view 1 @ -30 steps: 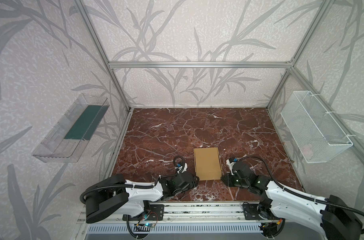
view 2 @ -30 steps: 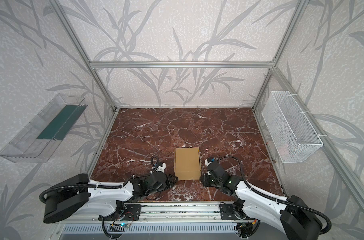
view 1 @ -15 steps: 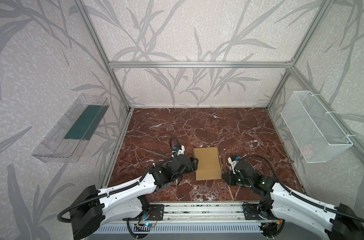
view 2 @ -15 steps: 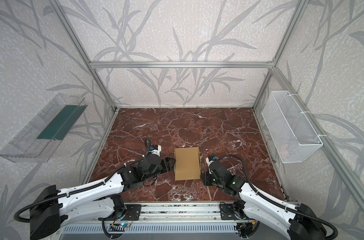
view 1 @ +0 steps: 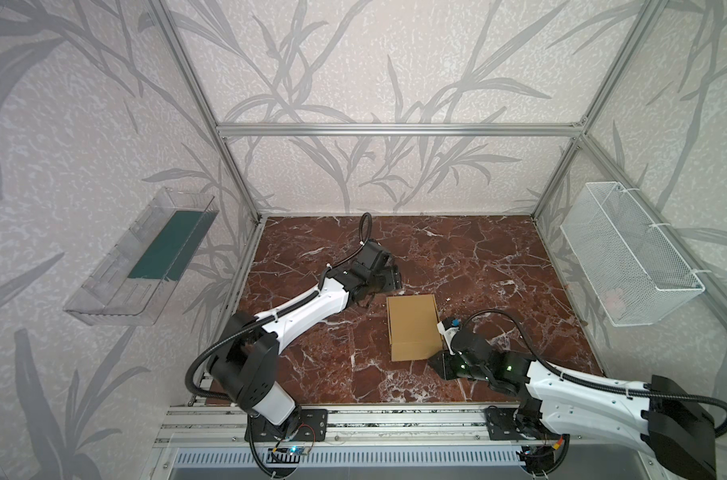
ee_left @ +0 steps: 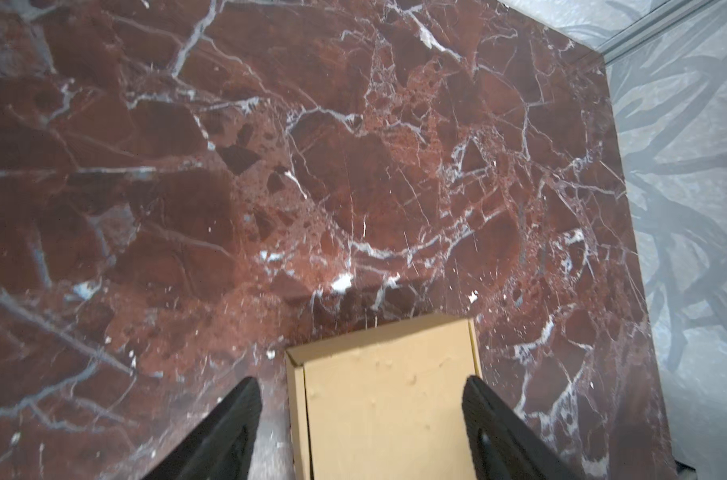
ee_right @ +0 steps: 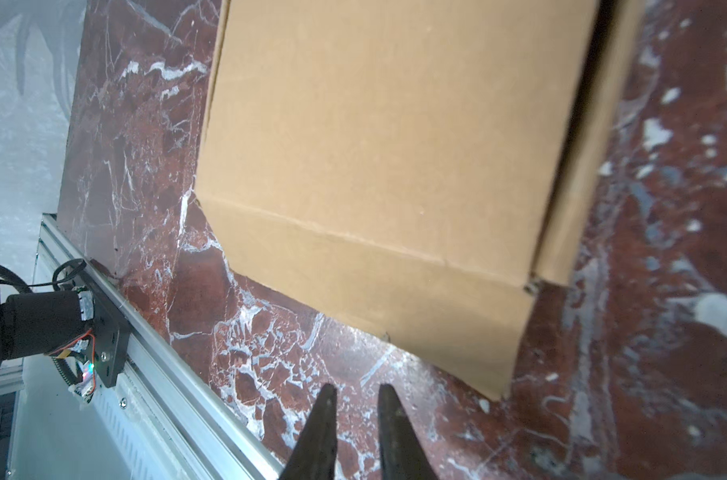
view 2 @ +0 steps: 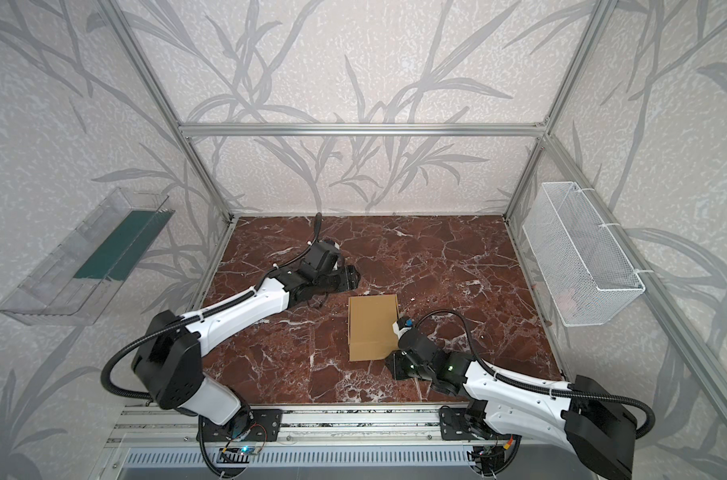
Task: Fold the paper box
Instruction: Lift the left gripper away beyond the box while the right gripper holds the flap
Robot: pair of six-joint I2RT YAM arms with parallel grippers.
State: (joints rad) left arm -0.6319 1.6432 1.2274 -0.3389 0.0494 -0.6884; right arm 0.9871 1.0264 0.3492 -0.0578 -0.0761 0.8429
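The paper box (view 1: 413, 328) lies on the red-marble counter (view 1: 499, 270) near its front middle, between the two arms. In both top views it reads as a shallow tan rectangle with its lid panel down, so I judge the folding close to finished and the step in hand to be checking or firming the closure. The right wrist view shows the paper box (ee_right: 374, 166) with a creased strip sloping down to the counter at the end nearest the camera. A dark slit runs between the top panel and one side strip, which suggests that edge is not seated tight. The next move would probably call for a press along that seam or on the sloping end flap, with the box steadied from the opposite side so it does not slide on the smooth stone. The left tool (view 1: 391, 277) hovers just beyond the box's far left corner. In its wrist view the left tool (ee_left: 359, 384) has its fingers spread wide and grips nothing, with the box seen below and between them, untouched. The right tool (ee_right: 353, 388) sits near the box's near right corner, almost closed with only a narrow gap, empty and clear of the cardboard.
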